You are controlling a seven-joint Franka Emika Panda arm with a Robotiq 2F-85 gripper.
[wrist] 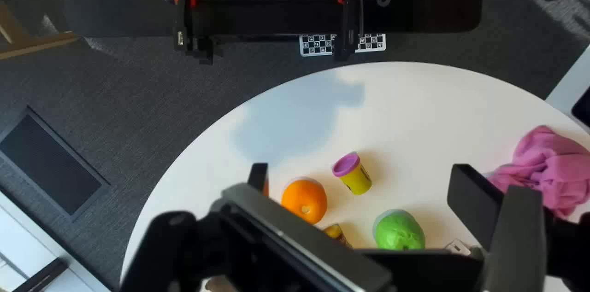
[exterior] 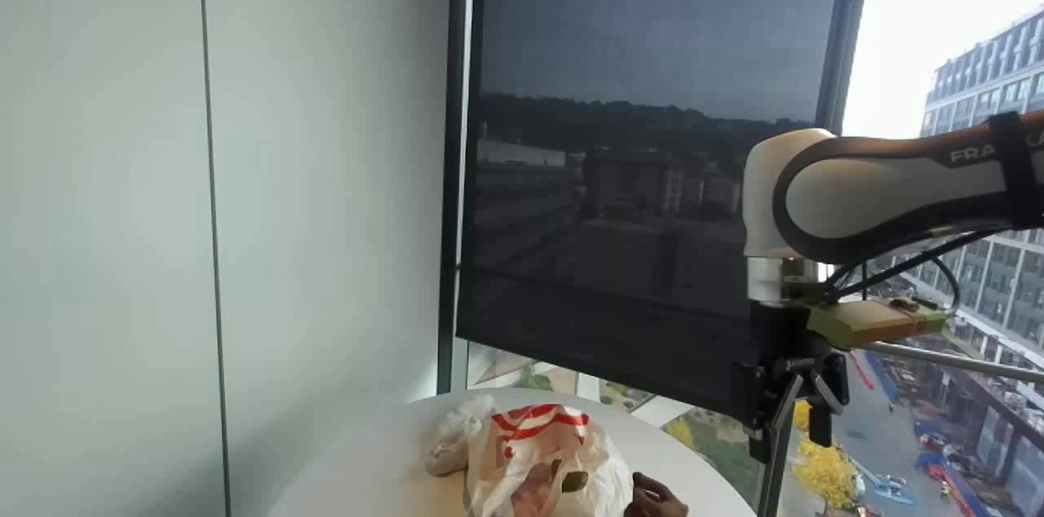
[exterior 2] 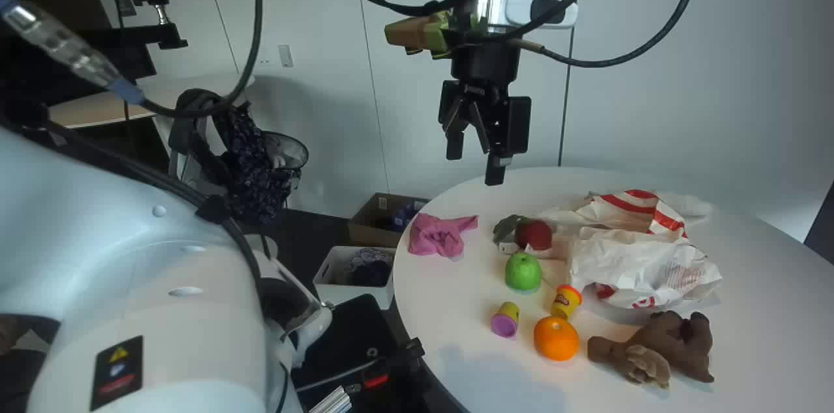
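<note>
The purple-lidded can (wrist: 353, 174) lay on the table (wrist: 428, 108) near the centre of the wrist view, upper right of the orange (wrist: 304, 200); the fingers (exterior 2: 518, 125) were spread wide, clear of the can, at upper centre in an exterior view.
</note>
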